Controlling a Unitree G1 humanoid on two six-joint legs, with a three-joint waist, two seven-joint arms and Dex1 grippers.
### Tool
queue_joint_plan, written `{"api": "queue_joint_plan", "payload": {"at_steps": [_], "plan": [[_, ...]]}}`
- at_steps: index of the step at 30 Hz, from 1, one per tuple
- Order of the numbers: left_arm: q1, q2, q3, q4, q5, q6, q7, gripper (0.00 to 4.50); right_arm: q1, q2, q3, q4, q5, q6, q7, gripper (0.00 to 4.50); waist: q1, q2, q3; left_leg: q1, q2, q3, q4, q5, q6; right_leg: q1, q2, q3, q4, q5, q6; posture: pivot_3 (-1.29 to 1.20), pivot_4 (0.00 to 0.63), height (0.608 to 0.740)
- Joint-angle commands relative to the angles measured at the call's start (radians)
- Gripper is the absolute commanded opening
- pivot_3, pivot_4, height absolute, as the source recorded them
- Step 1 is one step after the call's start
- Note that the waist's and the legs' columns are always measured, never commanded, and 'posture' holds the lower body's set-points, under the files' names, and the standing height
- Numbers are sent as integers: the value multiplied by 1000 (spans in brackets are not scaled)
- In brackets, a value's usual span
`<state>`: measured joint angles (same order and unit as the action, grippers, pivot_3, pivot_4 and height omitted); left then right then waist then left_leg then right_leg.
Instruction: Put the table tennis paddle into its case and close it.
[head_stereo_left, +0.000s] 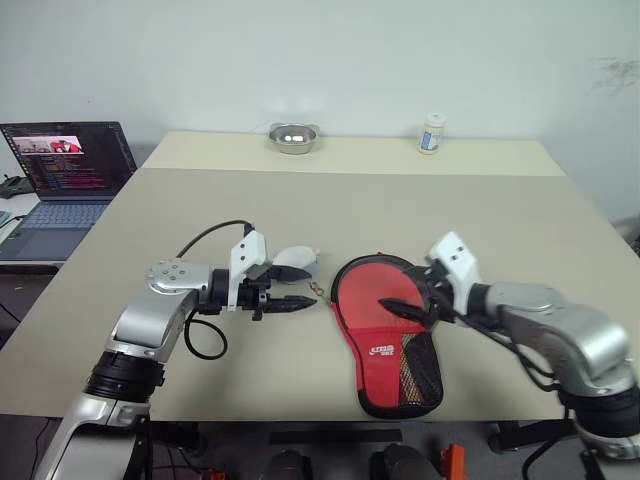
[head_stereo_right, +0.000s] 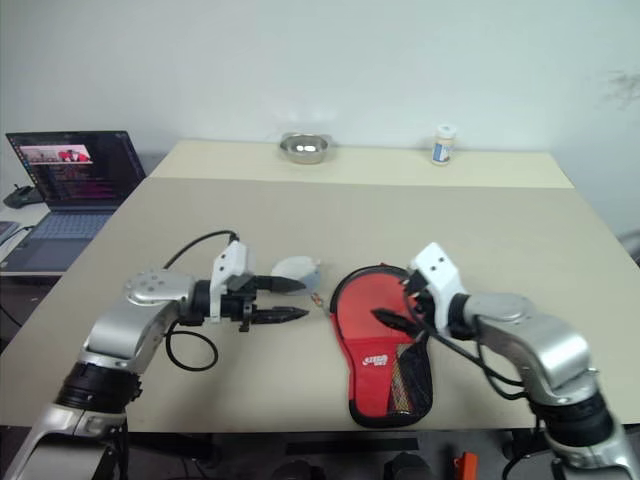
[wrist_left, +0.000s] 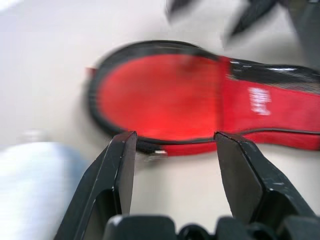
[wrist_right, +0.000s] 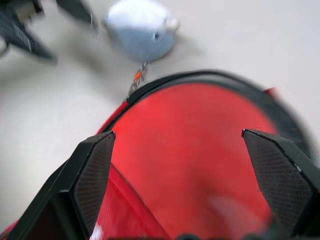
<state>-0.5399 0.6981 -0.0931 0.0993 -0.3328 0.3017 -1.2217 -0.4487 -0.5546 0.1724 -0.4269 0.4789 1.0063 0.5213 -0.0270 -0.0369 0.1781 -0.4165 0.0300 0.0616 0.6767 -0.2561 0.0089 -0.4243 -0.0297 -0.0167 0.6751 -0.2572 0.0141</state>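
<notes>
Beige table (head_stereo_left: 300, 215) by a pale wall; laptop (head_stereo_left: 70, 165) on a side desk, steel bowl (head_stereo_left: 293, 138) and white bottle (head_stereo_left: 432, 133) at the far edge. Case (head_stereo_left: 385, 335) lay red side up mid-table. Left gripper (head_stereo_left: 290, 300) jaws partly open, empty, beside it; right gripper (wrist_right: 185, 165) jaws wide, empty, above it. Right wrist view showed a pale plush charm (wrist_right: 141, 29) chained to the zipper.

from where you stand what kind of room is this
Probably an office or lab workspace: a plain beige table against a bare wall, an open laptop showing code on a side desk, and a small metal bowl.
</notes>
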Motion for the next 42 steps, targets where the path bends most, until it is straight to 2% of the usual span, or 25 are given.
{"api": "queue_joint_plan", "payload": {"at_steps": [1,3,6,7,13,19,27,33,36,42], "plan": [[-29,3,39,10,-6,29,36,2839,10,36,59,34,-66,-83,-11,4485,0,0,0,0,0,0,0,0,0,0,0,0,-1,2,-3,0,150,740],[-39,-2,49,26,3,38,70,3279,9,61,86,69,-98,-110,-20,4500,0,0,0,-1,-1,0,0,0,0,0,-1,0,-1,2,-3,0,150,740],[-79,-17,69,65,7,44,124,4306,0,88,119,101,-136,-134,-20,4500,2,0,0,0,-1,0,0,0,0,0,-2,-1,0,2,-3,0,150,740],[-98,-22,71,89,19,35,145,4447,-3,91,128,105,-145,-139,-14,4500,3,0,0,0,0,-1,1,0,0,0,-2,-2,1,2,-3,0,150,740],[-223,-73,51,312,95,-60,214,4447,-28,116,133,107,-165,-140,-2,4500,2,0,0,2,0,-1,2,0,0,1,0,-2,4,-1,1,0,150,740],[-292,-114,2,516,172,-138,179,4447,-50,162,117,95,-170,-145,-6,4500,0,0,0,1,0,-1,1,0,0,0,0,-2,3,2,-3,0,150,740],[-298,-108,-15,568,189,-138,70,4447,-19,171,136,241,-275,-190,-67,4500,0,0,0,1,-1,-1,2,0,0,0,0,-2,4,2,-3,0,150,740],[-297,-116,-34,625,228,-124,55,4447,-17,181,131,260,-301,-206,-72,4500,-1,0,0,2,0,-1,2,0,0,0,0,-2,5,2,-3,0,150,740],[-292,-127,-42,652,249,-126,63,3895,-26,185,125,265,-310,-210,-76,4500,-1,0,0,2,0,-1,2,0,0,1,0,-2,5,2,-3,0,150,740],[-277,-150,-54,654,260,-101,68,1786,-11,203,136,259,-309,-213,-58,4500,-1,-1,-1,3,0,-1,2,0,0,2,0,-2,5,2,-3,0,150,740]]}}
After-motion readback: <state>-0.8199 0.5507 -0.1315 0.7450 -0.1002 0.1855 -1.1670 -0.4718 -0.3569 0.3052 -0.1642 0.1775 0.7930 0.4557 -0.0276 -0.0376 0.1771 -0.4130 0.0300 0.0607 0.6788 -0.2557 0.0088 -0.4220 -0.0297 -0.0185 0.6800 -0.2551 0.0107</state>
